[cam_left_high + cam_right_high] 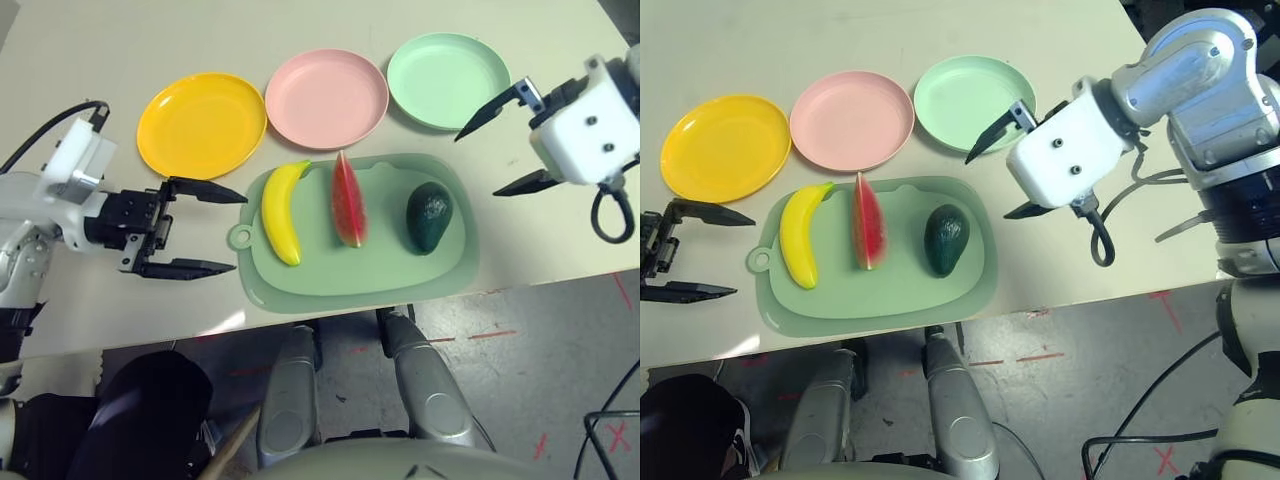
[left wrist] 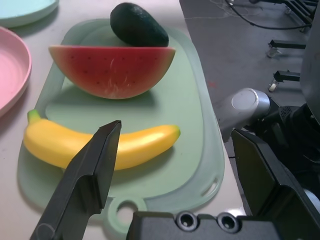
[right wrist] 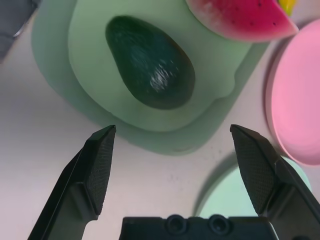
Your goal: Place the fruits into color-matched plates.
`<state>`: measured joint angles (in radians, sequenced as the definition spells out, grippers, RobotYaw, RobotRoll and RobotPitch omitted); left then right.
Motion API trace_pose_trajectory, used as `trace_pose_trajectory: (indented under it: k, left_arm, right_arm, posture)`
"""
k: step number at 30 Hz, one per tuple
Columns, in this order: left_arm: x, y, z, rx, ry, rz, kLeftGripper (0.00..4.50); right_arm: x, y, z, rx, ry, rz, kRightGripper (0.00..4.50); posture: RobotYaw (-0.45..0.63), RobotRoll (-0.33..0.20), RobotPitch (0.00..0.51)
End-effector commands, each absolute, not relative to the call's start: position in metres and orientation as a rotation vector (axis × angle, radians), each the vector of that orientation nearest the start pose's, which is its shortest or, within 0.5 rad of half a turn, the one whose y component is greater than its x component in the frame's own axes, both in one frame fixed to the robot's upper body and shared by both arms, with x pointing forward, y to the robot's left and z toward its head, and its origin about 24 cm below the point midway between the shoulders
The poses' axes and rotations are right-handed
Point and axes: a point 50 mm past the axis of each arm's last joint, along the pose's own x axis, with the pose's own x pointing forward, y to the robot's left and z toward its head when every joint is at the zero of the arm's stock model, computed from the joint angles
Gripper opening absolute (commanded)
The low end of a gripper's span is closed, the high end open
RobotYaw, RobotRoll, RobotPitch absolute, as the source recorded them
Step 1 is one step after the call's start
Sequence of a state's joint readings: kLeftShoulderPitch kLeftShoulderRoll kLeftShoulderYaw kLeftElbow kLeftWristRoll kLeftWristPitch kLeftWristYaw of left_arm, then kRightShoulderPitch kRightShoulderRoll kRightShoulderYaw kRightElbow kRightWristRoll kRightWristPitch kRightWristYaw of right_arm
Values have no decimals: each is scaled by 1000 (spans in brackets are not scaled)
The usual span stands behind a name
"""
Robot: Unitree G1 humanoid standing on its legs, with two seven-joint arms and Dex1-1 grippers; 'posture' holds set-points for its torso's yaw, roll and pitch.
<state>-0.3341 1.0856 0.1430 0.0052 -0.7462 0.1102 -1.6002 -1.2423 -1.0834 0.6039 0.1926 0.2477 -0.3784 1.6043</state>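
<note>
Three fruits lie side by side on a pale green mat (image 1: 360, 270): a yellow banana (image 1: 281, 212), a red watermelon wedge (image 1: 348, 200) and a dark green avocado (image 1: 429, 216). Behind the mat stands a row of plates: yellow (image 1: 201, 124), pink (image 1: 326, 97) and mint green (image 1: 448, 80), each with nothing on it. My left gripper (image 1: 238, 232) is open just left of the mat, pointing at the banana (image 2: 100, 142). My right gripper (image 1: 476, 165) hangs open above the table right of the avocado (image 3: 150, 62), near the green plate's front edge. Neither holds anything.
The table's front edge runs just below the mat, with grey floor and red tape marks beyond it. Black cables trail from both wrists. Bare tabletop lies left of the yellow plate and right of the mat.
</note>
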Motion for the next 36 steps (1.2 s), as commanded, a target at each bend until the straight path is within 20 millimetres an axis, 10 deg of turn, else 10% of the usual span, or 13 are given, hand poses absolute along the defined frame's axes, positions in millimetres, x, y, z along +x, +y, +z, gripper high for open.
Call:
trace_pose_trajectory:
  k: [1,36]
  left_arm:
    - [234,261,225,515,-13,-1496,4476]
    - [236,269,232,569,87,-1383,4476]
  right_arm:
    - [284,-161,298,-1683,-35,1634,4500]
    - [324,-123,271,-1820,15,1607,4500]
  posture:
    - [-48,0,284]
    - [-9,0,299]
